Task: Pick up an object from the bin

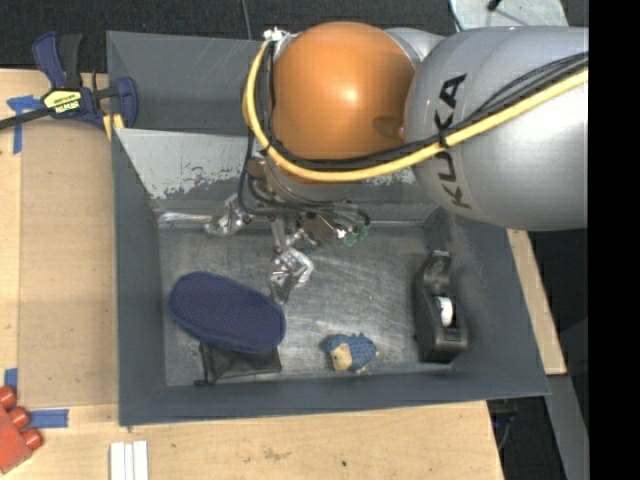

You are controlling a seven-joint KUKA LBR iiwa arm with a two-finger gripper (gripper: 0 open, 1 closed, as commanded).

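End effector (290,270) near blue oval pad (225,313)

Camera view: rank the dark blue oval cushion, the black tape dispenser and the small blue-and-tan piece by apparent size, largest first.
1. dark blue oval cushion, lower left.
2. black tape dispenser, right.
3. small blue-and-tan piece, front middle.
All lie on the bin floor, so nearness matters little.

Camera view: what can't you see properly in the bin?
All in the camera view:
- Back of bin: hidden by the arm's orange cover.
- Black thing: mostly under the blue oval.
- Blue-and-tan thing: too small to identify.
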